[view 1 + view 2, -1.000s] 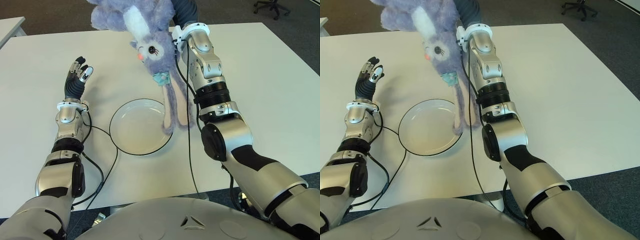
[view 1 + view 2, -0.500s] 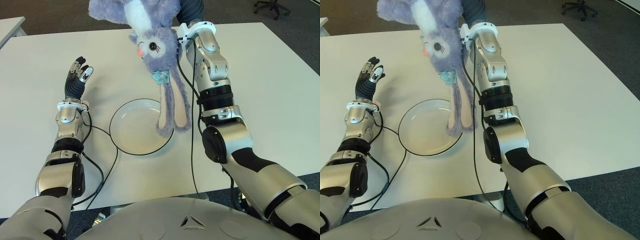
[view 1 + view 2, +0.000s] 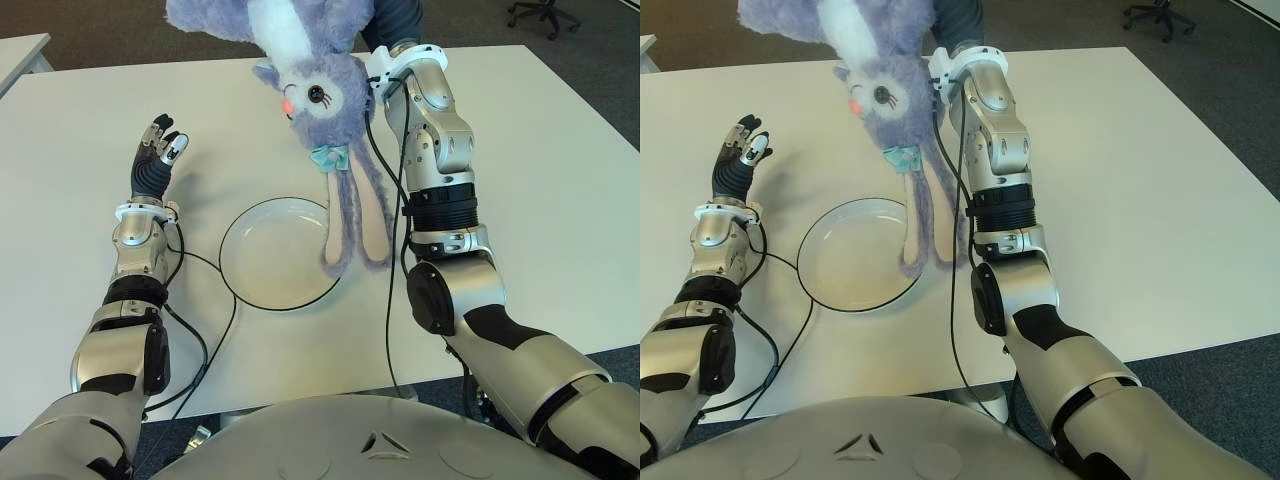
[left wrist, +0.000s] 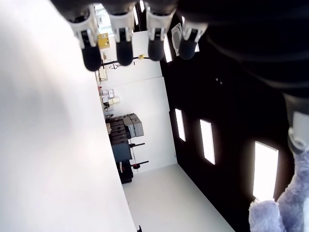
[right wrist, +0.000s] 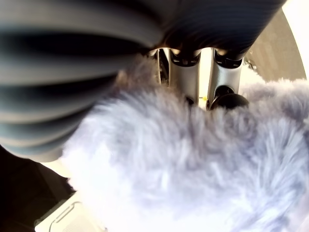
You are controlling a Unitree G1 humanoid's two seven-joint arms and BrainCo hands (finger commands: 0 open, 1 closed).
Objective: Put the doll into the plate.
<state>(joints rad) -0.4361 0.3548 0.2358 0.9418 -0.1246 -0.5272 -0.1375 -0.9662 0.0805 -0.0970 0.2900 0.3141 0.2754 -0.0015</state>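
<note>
A fluffy purple rabbit doll (image 3: 315,92) hangs head-down in the air over the white table (image 3: 540,170). My right hand (image 3: 392,18) is shut on its body at the top of the eye views; in the right wrist view fur fills the frame beneath the curled fingers (image 5: 186,79). The doll's long ears (image 3: 342,215) dangle over the right edge of the round white plate (image 3: 265,262); whether the tips touch it I cannot tell. To the left of the plate my left hand (image 3: 156,152) is raised, its fingers (image 4: 120,46) spread and holding nothing.
A black cable (image 3: 198,335) runs from my left arm along the table past the plate's left rim. Another cable (image 3: 382,300) hangs down my right arm. An office chair (image 3: 541,14) stands on the floor beyond the table's far right corner.
My right arm has shifted a little to the right with the doll. Its dangling ears have swung sideways near the plate's right edge. The left hand has not moved.
</note>
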